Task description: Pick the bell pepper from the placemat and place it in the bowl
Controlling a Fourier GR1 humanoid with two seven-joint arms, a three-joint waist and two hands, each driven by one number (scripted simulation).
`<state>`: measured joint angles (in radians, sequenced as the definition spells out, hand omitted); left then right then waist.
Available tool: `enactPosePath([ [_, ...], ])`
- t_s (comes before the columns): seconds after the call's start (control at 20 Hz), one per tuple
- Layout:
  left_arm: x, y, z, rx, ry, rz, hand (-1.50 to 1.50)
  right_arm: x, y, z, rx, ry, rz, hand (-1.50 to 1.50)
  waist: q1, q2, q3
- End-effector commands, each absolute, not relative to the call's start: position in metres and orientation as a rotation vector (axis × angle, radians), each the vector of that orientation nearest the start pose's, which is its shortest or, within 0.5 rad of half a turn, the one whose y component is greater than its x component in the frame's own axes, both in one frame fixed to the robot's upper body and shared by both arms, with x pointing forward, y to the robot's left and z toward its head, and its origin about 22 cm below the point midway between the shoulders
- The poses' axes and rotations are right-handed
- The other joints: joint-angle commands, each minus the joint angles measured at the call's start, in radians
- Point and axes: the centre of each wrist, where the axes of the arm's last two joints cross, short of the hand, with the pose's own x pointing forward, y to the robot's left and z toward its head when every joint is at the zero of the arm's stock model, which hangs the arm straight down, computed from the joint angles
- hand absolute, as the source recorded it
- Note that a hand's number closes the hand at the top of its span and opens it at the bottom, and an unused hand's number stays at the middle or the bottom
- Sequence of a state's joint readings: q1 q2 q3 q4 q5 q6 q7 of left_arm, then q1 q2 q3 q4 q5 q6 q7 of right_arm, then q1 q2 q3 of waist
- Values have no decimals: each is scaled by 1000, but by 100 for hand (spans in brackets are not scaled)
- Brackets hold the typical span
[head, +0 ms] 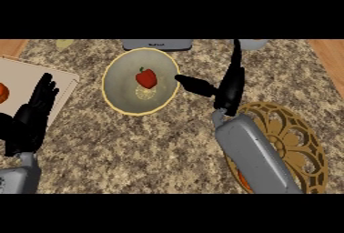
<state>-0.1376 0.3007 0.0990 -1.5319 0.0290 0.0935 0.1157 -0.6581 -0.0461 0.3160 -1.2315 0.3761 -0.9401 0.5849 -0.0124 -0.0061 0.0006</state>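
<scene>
Fingers [235, 63] of the right hand [228, 88] stretch straight toward twelve o'clock, while its thumb [194, 83] juts out toward nine o'clock, its tip at the three o'clock rim of the bowl [121, 98]. Nothing sits inside that spread hand; it holds no object. Its grey forearm [255, 154] runs down toward five o'clock and crosses over a round golden placemat [302, 145] with an openwork petal pattern, which lies at the four o'clock part of the counter [161, 150]. A small orange patch shows at the mat's lower left edge beside the forearm; what it is cannot be told.

Inside the bowl, a little above its centre, rests the red bell pepper [146, 78], green stem pointing to twelve o'clock. The bowl is pale grey-green with a yellow rim and stands at the eleven o'clock side of the speckled granite counter, apart from the golden mat.

At nine o'clock the left hand [30, 118] rests open, fingers straight and pointing to about one o'clock, lying over the corner of a pale board [27, 79]. An orange object [2, 93] shows partly on that board at the view's left edge. At twelve o'clock a grey appliance [156, 44] meets the top edge.
</scene>
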Motion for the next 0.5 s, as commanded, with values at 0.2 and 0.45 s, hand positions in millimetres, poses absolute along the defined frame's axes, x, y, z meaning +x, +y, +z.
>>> enactPosePath([
  [0.2, 270, 317, 46, 335, -1543, -54, 0, 261, -143, 101, -402, -1607, -255, -150, -7, 0, -1],
  [0.45, 278, 299, 52, 340, -1576, -58, 0, 241, -149, 100, -384, -1671, -276, -150, 8, 5, -1],
])
